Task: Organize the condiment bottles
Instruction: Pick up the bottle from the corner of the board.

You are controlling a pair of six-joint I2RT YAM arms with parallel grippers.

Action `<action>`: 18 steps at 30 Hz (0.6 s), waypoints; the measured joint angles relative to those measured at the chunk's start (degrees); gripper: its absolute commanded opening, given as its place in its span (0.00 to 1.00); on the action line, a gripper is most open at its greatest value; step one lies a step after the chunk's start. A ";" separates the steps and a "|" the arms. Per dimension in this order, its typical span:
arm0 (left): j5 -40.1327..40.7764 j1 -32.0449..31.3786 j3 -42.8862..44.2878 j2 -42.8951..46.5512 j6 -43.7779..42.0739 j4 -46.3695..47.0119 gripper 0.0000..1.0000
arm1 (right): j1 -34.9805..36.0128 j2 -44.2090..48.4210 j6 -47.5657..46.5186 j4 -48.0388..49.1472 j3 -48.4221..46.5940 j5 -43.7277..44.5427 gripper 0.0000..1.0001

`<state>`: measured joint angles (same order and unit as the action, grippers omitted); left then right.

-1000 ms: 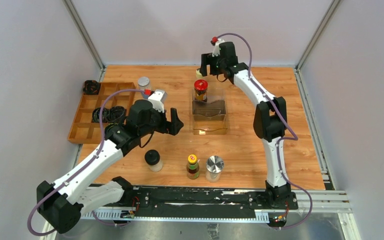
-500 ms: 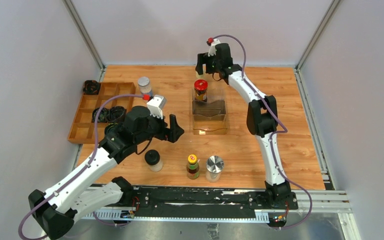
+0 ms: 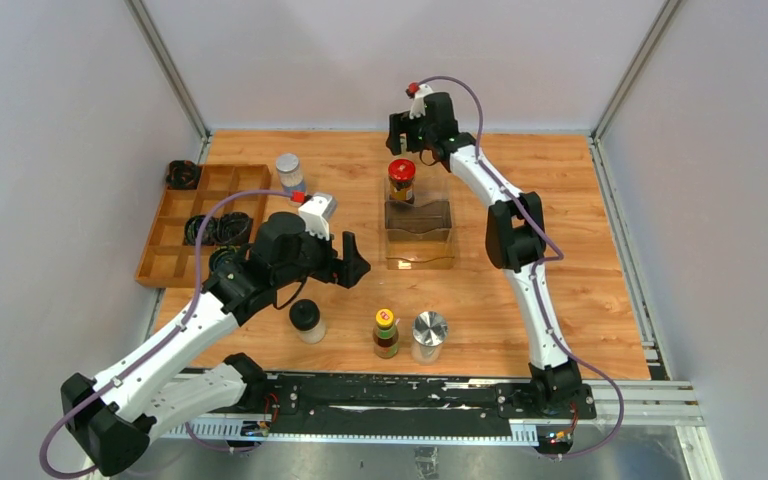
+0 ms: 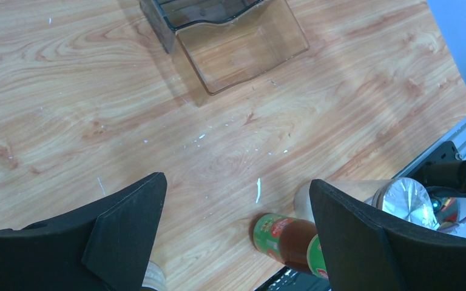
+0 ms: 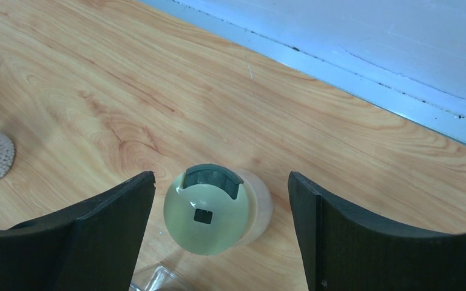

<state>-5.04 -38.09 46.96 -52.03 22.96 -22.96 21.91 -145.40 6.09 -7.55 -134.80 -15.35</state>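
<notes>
Pale-green-capped shaker [image 5: 217,209] stands between spread right jaws.

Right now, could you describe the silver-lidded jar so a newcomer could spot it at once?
Start at the clear bin mid-table. Nearer the arm bases stands a row: black-capped jar, yellow-capped sauce bottle, then the silver-lidded jar rightmost. Only its lid is shiny metal.

Warm orange wood-grain tabletop [image 3: 610,200] across the middle, evenly lit, and the shadows on it are soft. Pale grey walls box it in: back wall [image 3: 400,50], left wall [image 3: 50,150], right wall [image 3: 730,180], with slanting aluminium posts [image 3: 168,68] at the two back corners. Close up, the wood carries small white scuffs [image 4: 259,189] (short flecks and scratches). Silver slotted rails [image 3: 650,395] run along the near edge.
</notes>
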 measured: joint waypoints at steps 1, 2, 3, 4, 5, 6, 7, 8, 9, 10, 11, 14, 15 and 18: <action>-0.04 0.00 0.00 -0.07 0.00 0.00 0.94 | 0.02 -0.26 -0.11 -0.22 -0.04 0.00 0.86; -0.13 0.00 0.00 -0.11 -0.02 0.02 0.94 | 0.02 -0.44 -0.20 -0.26 -0.04 0.00 0.86; -0.24 0.00 0.00 -0.17 -0.02 0.00 0.94 | 0.02 -0.68 -0.31 -0.48 -0.20 0.02 0.84; -0.33 0.00 0.00 -0.22 -0.02 0.02 0.94 | 0.02 -0.92 -0.42 -0.63 -0.52 0.04 0.83; -0.39 0.00 0.00 -0.26 -0.02 0.02 0.94 | 0.02 -1.16 -0.57 -0.63 -0.83 0.07 0.82; -0.44 0.00 0.00 -0.31 -0.02 0.02 0.94 | 0.02 -1.22 -0.68 -0.68 -0.96 0.13 0.81; -0.50 0.00 0.00 -0.31 -0.02 0.04 0.94 | 0.04 -1.25 -0.81 -0.70 -1.07 0.22 0.79; -0.57 0.00 0.00 -0.31 -0.04 0.02 0.94 | 0.04 -1.33 -0.92 -0.81 -1.33 0.39 0.78; -0.59 0.00 0.00 -0.31 -0.04 0.04 0.94 | 0.04 -1.36 -1.01 -0.81 -1.51 0.48 0.76; -0.66 0.00 0.00 -0.31 -0.04 0.04 0.94 | 0.04 -1.36 -1.03 -0.81 -1.60 0.61 0.73; -0.79 0.00 0.00 -0.33 -0.09 0.04 0.94 | 0.04 -1.36 -1.05 -0.81 -1.68 0.72 0.71; -1.03 -0.02 0.00 -0.44 -0.22 0.04 0.94 | 0.09 -1.49 -1.09 -0.85 -1.97 1.27 0.69; -1.11 -0.02 0.00 -0.48 -0.22 0.04 0.94 | 0.09 -1.62 -1.07 -0.90 -2.10 1.44 0.67; -1.40 -0.02 0.00 -0.55 -0.22 0.04 0.94 | 0.09 -1.97 -1.09 -0.96 -2.29 1.90 0.65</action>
<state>-6.44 -38.11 46.96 -52.58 22.74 -22.92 22.00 -147.37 4.99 -8.51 -137.10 -13.45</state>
